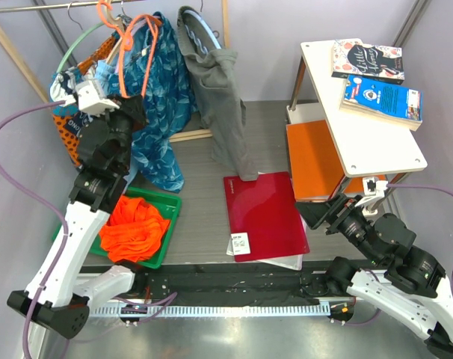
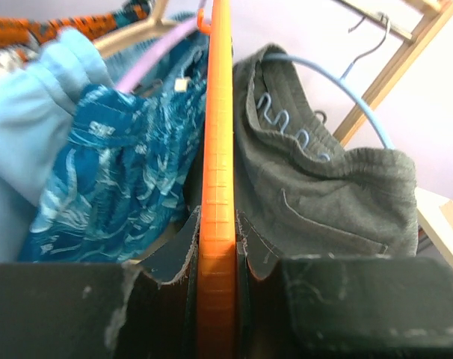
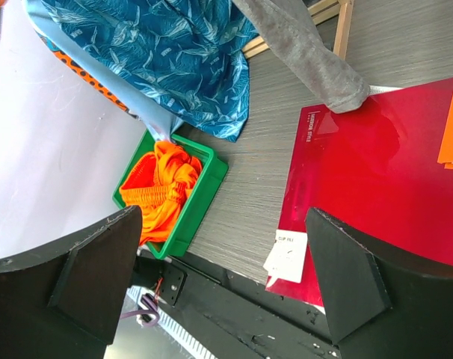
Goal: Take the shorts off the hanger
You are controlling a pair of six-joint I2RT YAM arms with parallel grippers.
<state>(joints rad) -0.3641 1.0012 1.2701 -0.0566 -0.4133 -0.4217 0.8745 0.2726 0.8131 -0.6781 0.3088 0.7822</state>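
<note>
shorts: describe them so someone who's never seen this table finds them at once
At the table's near left corner sits a green bin. The shorts are the crumpled bright orange heap inside it, the only garment not on the rack, where blue cloth and grey trousers hang.

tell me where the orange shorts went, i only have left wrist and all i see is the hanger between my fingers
Observer: The shorts lie bunched in the green bin on the table, off the hanger.
Operator: is the hanger on the rail
Observer: In the top view its hook looks to be over the rail, among the other clothes.
Operator: where's the right arm
Observer: The right gripper is open and empty, well above the table beside the red folder.
</note>
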